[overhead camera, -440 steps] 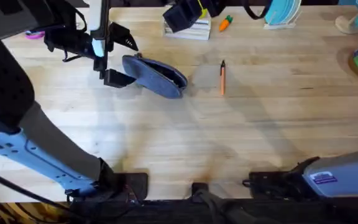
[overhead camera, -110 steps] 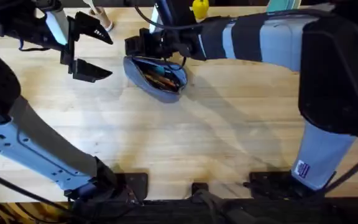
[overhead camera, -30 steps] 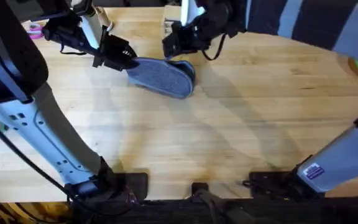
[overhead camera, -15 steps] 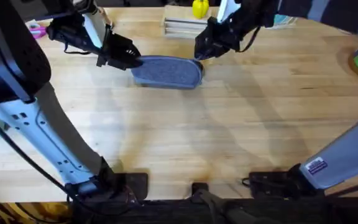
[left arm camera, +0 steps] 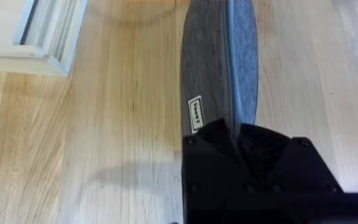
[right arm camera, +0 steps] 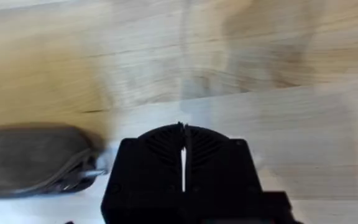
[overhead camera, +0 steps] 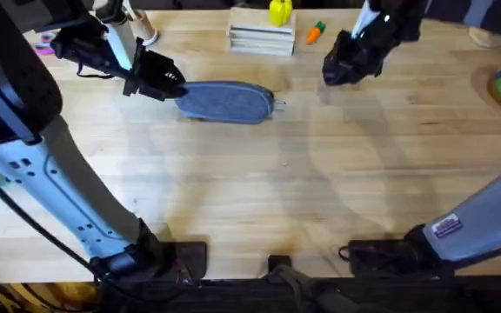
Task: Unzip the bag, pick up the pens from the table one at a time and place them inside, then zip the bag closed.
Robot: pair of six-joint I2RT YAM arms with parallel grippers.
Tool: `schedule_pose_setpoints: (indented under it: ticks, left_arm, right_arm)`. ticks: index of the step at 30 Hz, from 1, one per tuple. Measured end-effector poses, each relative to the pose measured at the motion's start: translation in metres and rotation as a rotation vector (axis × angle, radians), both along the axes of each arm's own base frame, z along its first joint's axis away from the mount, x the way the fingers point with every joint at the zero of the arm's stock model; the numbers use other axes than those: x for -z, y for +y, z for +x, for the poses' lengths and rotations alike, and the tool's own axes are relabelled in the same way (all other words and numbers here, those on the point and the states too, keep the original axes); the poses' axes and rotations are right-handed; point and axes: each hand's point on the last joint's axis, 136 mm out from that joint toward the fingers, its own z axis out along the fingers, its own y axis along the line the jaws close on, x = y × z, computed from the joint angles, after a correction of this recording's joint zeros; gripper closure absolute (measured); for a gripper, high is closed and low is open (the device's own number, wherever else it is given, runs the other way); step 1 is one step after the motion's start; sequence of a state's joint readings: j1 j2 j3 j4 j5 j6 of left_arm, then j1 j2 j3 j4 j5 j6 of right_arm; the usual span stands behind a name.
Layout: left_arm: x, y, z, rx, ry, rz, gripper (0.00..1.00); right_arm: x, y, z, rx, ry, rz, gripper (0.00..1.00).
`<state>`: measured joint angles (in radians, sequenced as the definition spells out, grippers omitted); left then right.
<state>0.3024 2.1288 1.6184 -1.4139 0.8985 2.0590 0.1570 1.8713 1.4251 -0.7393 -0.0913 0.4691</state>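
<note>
1. Left gripper [overhead camera: 170, 84]: black, blocky fingers pinched tight on the near end of the bag [overhead camera: 225, 101], clamped along the seam in the left wrist view [left arm camera: 236, 134].
2. Right gripper [overhead camera: 336, 73]: black fingers pressed together on nothing, only a thin pale slit between them in the right wrist view [right arm camera: 183, 158]; hovering above bare wood, well apart from the bag's pull end.
3. Bag: elongated grey-blue fabric pouch, soft and rounded at both ends, lying flat on the table [overhead camera: 259, 200] with its zipper closed along the length; small metal pull [overhead camera: 279, 103] sticking out at the end away from the left gripper. Small white label [left arm camera: 196, 112] sewn beside the seam near the clamped end.
4. Against half a second ago: right gripper no longer at the bag's pull end, now drawn off away from the bag; bag in nearly the same spot, left gripper still clamped on the same end. Against 3.7 seconds ago: bag then open with orange pens visible inside, now shut.
5. Table: pale wooden planks with visible grain, soft arm shadows beyond the bag.
6. Behind the bag at the table's far edge: stacked white trays [overhead camera: 261, 39], a yellow object [overhead camera: 279, 11] on top, a small orange carrot-shaped toy [overhead camera: 316, 32] beside them.
</note>
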Motion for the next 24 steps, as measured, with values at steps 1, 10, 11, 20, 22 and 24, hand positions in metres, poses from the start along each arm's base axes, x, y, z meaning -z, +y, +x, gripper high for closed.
schedule_pose_setpoints:
  ticks: [1,10,11,20,22,24]
  left_arm:
    - [0.000,0.001,0.000,-0.002,0.000,0.001,0.958]
    - [0.001,0.002,0.000,-0.001,0.001,0.004,0.958]
    - [0.001,0.002,0.000,-0.001,0.001,0.004,0.958]
    - [0.000,0.001,-0.001,-0.001,0.008,0.003,0.958]
    - [0.000,0.001,-0.001,-0.001,0.009,0.003,0.958]
    - [0.000,0.001,-0.002,-0.001,0.008,0.003,0.958]
  right_arm:
    - [0.009,-0.001,-0.003,0.012,0.008,-0.007,0.966]
    - [0.038,-0.001,-0.017,0.062,0.020,-0.024,0.967]
    - [0.035,-0.001,-0.017,0.056,0.009,-0.023,0.966]
    - [-0.085,0.008,-0.022,-0.070,-0.305,-0.007,0.568]
    - [-0.111,0.011,-0.033,-0.103,-0.363,-0.006,0.292]
    - [-0.131,0.013,-0.047,-0.145,-0.401,-0.013,0.040]
